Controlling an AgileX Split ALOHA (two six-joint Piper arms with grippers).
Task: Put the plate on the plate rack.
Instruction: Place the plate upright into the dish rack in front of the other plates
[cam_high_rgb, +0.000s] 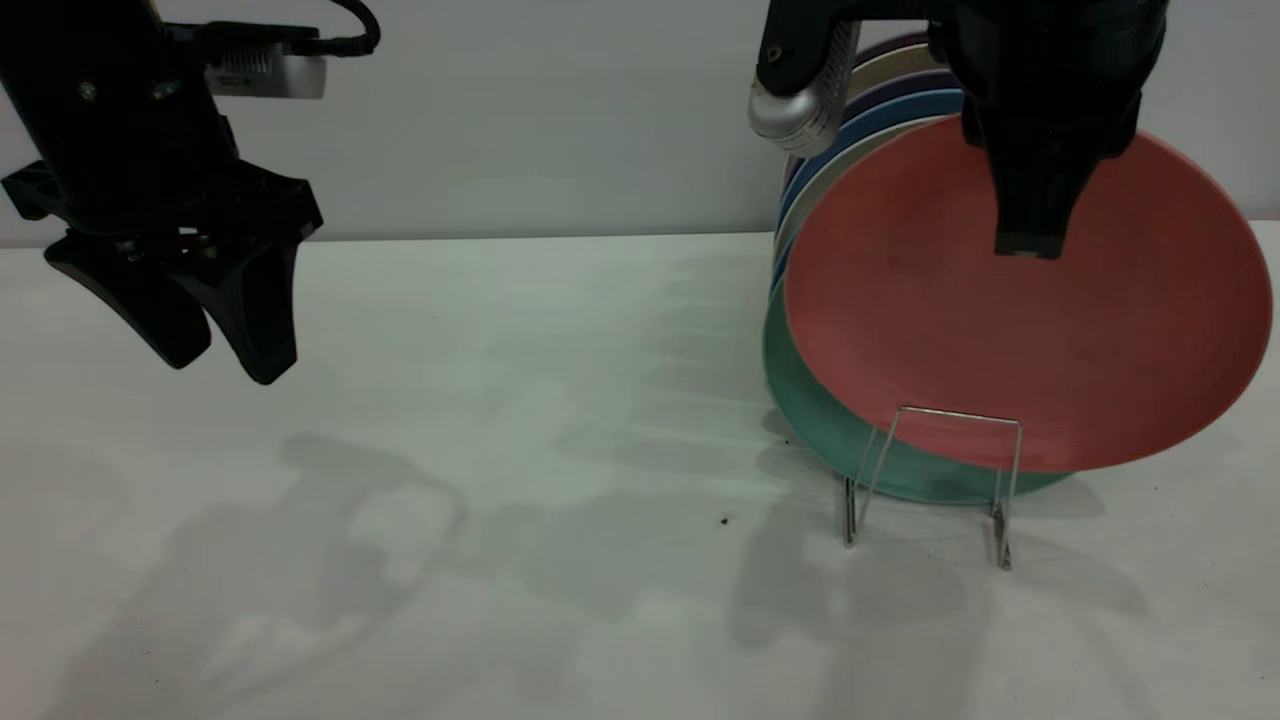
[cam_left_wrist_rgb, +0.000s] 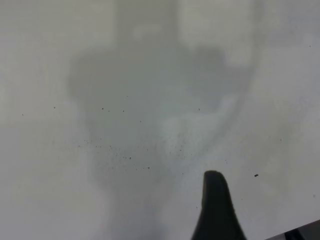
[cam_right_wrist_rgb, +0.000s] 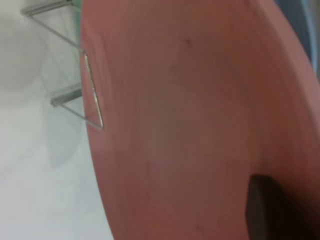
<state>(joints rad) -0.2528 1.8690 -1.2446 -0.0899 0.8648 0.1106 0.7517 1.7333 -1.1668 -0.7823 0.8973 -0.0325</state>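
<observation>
Right end effector (cam_high_rgb: 1028, 240): black; comes down from above at the right of the exterior view. Its fingers are clamped over the upper rim of the round, matte salmon-pink plate (cam_high_rgb: 1030, 340), one finger (cam_high_rgb: 1030, 215) lying flat against the plate's near face. In the right wrist view a dark finger tip (cam_right_wrist_rgb: 262, 207) presses on the pink surface (cam_right_wrist_rgb: 190, 125).

Plate orientation: on edge, near upright, broad face toward the exterior camera, top leaning slightly back toward the stack behind. Being round, it has no long axis.

Plate position: hangs directly below the right end effector, gripped at its top edge. Its lower edge sits behind the front loop of the thin silvery wire plate rack (cam_high_rgb: 935, 480), at rack level. Whether the edge bears on the rack cannot be told.

Neighbouring plates: a mint-green plate (cam_high_rgb: 830, 420) stands just behind the pink one, with blue plates (cam_high_rgb: 870, 120) and others further back.

Left end effector (cam_high_rgb: 215, 330): black, above the white bench (cam_high_rgb: 450, 450) at the left, well apart from the rack; fingers wide open, holding nothing.
</observation>
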